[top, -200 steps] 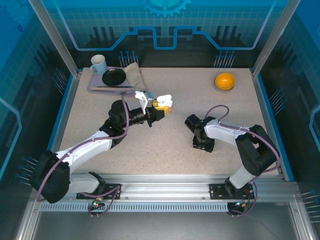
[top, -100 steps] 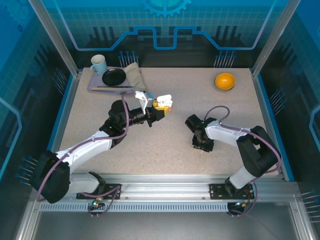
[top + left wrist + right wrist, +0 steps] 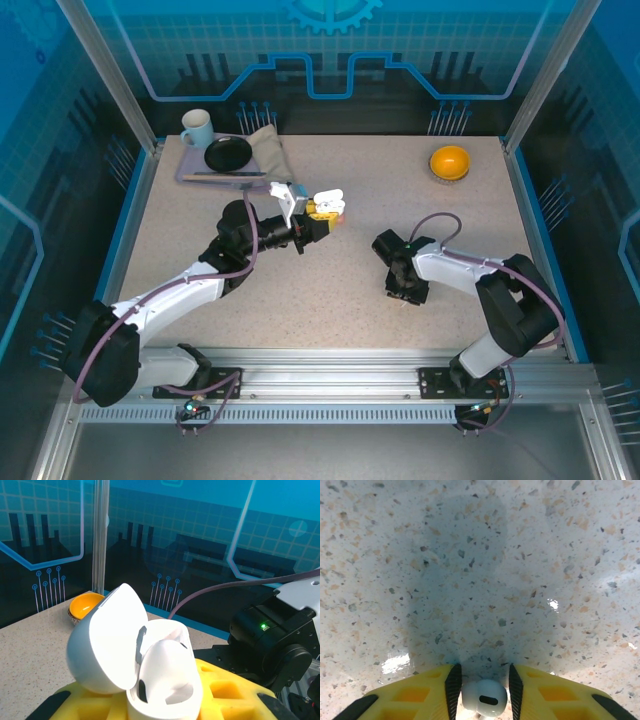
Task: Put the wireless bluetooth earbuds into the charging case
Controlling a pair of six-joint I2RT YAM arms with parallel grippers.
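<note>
My left gripper [image 3: 322, 212] is held above the table middle, shut on an open white charging case [image 3: 328, 203]. The left wrist view shows that case [image 3: 165, 690] between the yellow fingers [image 3: 225, 695], its lid [image 3: 102, 645] swung open to the left. A white rounded earbud [image 3: 165, 665] appears to sit inside. My right gripper [image 3: 405, 293] points straight down at the tabletop. In the right wrist view its gripper [image 3: 482, 680] touches the speckled surface, and a white earbud [image 3: 484, 698] fills the narrow gap between the black pads [image 3: 453, 687]. The white earbuds are in view.
An orange bowl [image 3: 450, 161] stands at the back right, also visible as the bowl [image 3: 85, 605] in the left wrist view. A tray [image 3: 190, 172] at the back left carries a mug [image 3: 196, 127], a black plate [image 3: 228, 153] and a folded cloth [image 3: 270, 152].
The right arm's elbow and forearm have crept slightly to the right while its gripper stays down on the table. The left arm and the case have not moved.
</note>
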